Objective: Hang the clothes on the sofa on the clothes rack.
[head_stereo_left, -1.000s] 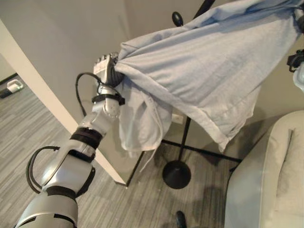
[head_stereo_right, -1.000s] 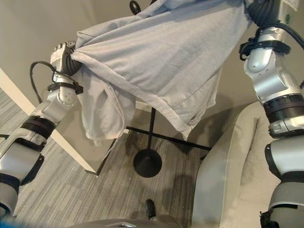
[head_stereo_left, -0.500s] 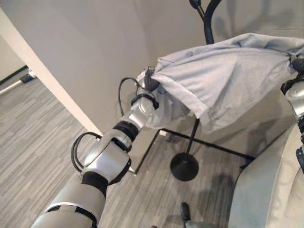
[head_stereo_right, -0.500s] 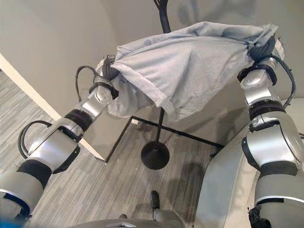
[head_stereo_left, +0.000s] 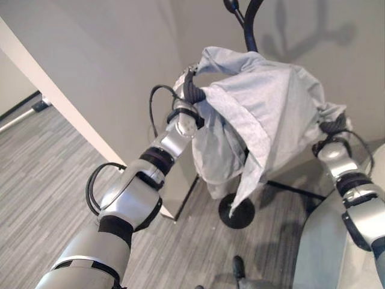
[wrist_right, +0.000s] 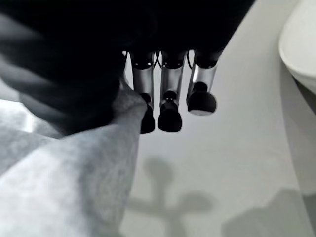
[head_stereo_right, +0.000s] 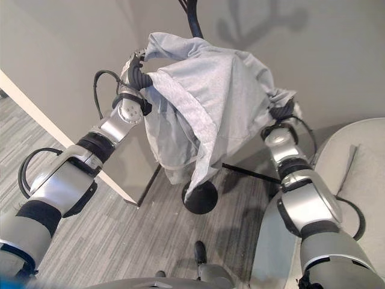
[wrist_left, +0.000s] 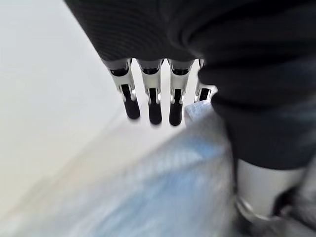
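While both arms reach up, the pale grey cotton garment [head_stereo_right: 210, 102] drapes over the black metal clothes rack [head_stereo_right: 194, 21].
The left hand [head_stereo_right: 136, 71] is raised high, fingers [wrist_left: 150, 98] letting go of a fold; the right hand [head_stereo_right: 283, 109] sits lower — fingers [wrist_right: 169, 111] clamped on the far edge — beside the light grey sofa [head_stereo_right: 355, 162].

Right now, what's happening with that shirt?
Left hand letting go, right hand gripping the grey shirt. Shirt draped over the black rack. Nothing in the way.
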